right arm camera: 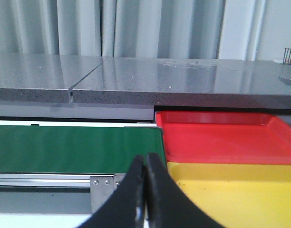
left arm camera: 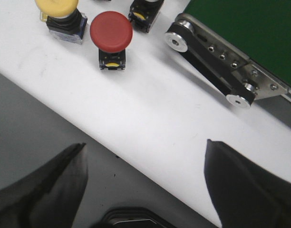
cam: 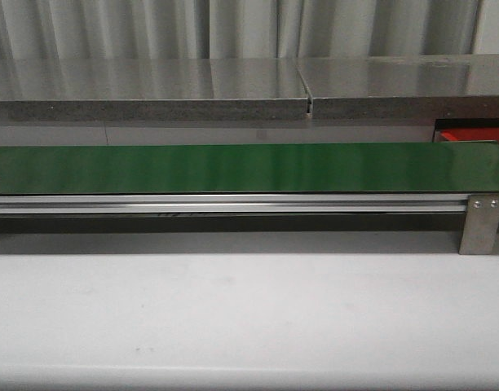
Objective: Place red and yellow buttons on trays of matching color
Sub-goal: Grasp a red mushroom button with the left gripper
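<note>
In the left wrist view, a red button (left arm camera: 111, 31) with a round mushroom cap stands upright on the white table (left arm camera: 150, 118). A yellow button (left arm camera: 56, 4) stands beside it, cut off by the frame edge. My left gripper (left arm camera: 145, 143) hangs open over the table's edge, well apart from both, nothing between its fingers. In the right wrist view, a red tray (right arm camera: 221, 137) and a yellow tray (right arm camera: 231, 194) lie side by side past the belt's end, both empty. My right gripper (right arm camera: 146, 159) is shut and empty in front of them. The front view shows only a sliver of the red tray (cam: 470, 134).
A long green belt (cam: 233, 167) runs across the table on a metal frame; its roller end (left arm camera: 176, 40) lies near the buttons. The black base of a third button (left arm camera: 145, 12) shows partly beside the red one. A grey counter (cam: 152, 81) stands behind the belt.
</note>
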Robot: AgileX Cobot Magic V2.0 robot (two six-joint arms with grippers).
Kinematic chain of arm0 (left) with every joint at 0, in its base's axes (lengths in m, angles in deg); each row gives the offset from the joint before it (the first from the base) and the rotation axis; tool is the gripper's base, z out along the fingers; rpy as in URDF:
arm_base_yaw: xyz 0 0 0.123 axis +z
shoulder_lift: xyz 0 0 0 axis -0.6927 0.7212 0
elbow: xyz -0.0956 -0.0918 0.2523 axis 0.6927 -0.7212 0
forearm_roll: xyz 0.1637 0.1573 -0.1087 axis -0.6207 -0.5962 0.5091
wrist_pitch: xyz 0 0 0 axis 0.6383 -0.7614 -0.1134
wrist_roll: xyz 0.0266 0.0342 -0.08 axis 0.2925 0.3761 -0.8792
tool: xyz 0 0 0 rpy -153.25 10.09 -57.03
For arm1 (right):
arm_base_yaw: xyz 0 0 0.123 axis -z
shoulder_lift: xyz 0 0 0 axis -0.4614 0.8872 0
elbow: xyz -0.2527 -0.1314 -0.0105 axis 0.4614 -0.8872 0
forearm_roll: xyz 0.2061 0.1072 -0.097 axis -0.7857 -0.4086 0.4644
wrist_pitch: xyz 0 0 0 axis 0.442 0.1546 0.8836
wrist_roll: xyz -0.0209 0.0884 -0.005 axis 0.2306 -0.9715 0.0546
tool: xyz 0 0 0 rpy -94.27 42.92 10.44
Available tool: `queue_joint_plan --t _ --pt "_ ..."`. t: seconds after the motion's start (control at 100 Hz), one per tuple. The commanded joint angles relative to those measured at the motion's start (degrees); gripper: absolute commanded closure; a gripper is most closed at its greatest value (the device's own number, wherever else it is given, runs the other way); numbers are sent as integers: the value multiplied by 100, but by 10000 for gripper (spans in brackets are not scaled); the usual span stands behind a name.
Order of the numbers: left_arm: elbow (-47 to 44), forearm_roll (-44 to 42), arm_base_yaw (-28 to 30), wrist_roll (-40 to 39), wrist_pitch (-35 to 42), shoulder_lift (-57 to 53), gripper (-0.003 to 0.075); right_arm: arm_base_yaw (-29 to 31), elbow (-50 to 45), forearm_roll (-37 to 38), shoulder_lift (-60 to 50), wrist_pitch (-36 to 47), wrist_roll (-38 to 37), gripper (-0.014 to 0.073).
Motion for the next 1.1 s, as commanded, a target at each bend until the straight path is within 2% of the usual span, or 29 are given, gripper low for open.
queue_joint_plan --t 0.0,0.19,0.66,1.09 --pt "416 86 59 -56 23 247 209 21 132 71 -117 431 19 668" --pt "883 88 124 -66 -190 994 209 21 132 71 -117 431 19 668" --pt "1558 63 124 -236 -66 2256 209 21 132 71 -117 431 19 668" --pt "1615 46 124 -335 373 2926 209 21 132 71 -117 431 19 668"
